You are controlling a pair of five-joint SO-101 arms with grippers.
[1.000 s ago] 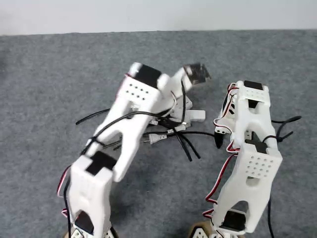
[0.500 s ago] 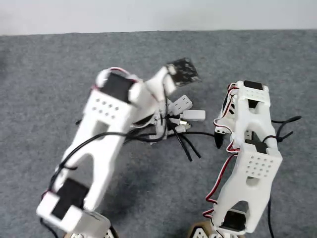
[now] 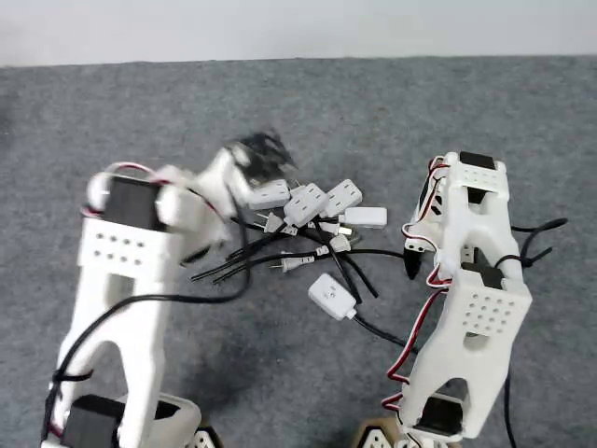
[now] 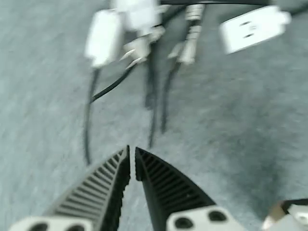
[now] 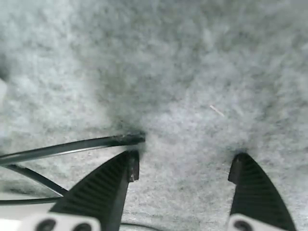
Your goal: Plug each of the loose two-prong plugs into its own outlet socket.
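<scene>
Where the high view looks down on the grey tabletop point(image 3: 112, 121), four white outlet sockets point(image 3: 306, 203) lie clustered among black cords point(image 3: 220, 270), a fifth socket point(image 3: 331, 296) lies apart nearer the arms, and a loose two-prong plug point(image 3: 291, 264) rests between them. The left arm point(image 3: 121, 280) stands beside the cluster, the right arm point(image 3: 471, 280) on the other side. In the left wrist view, the left arm's fingers point(image 4: 106, 180) are all but closed, only a thin slit between them, gripping nothing, with blurred plugs point(image 4: 139, 48) farther off. In the right wrist view, the right arm's fingers point(image 5: 103, 185) are spread wide and empty, a cord end point(image 5: 96, 143) just beside one.
</scene>
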